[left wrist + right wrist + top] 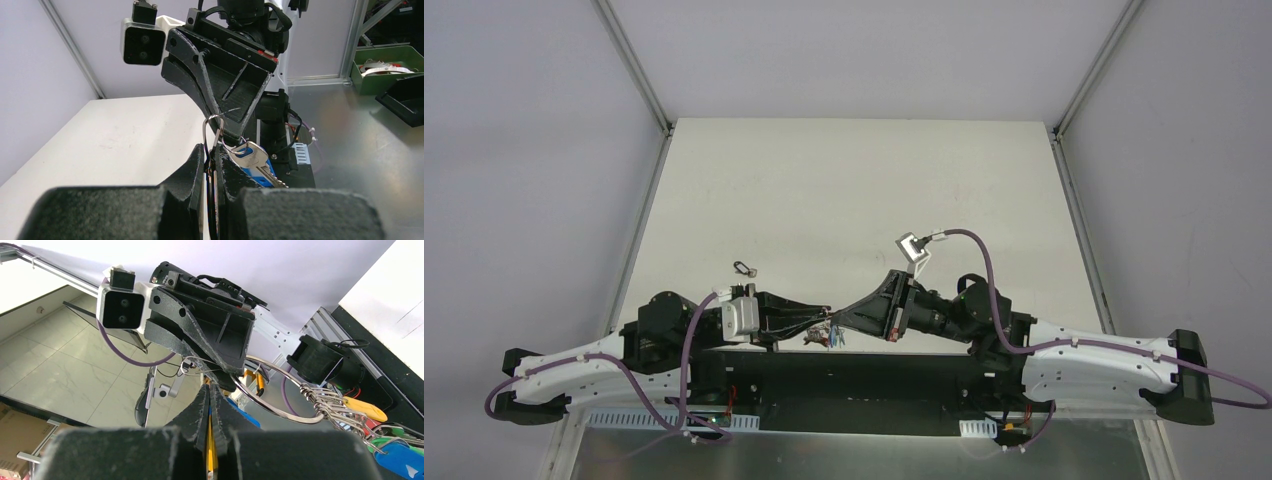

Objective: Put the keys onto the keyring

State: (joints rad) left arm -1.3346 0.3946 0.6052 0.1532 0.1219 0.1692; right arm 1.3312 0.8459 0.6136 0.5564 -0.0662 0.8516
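While grey walls (524, 150) ring the white surface (854, 190), a small dark object (743, 268) lies apart from the arms (594, 365). Left end effector (211, 152) pinches the keyring (206, 130), blue-capped key (252, 156) hanging beside; right end effector (210, 390) closed, hold unclear.

The left arm (589, 365) and right arm (1094, 362) had white shells near their bases and matte black links beyond, with purple cables (685, 360) looping along them. The left gripper (210, 162) and right gripper (210, 395) had rough, grainy black fingers (194, 172).

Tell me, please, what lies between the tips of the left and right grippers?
The keyring with its bunch of keys, between left gripper and right gripper; the top view shows the cluster, the right wrist view the ring.
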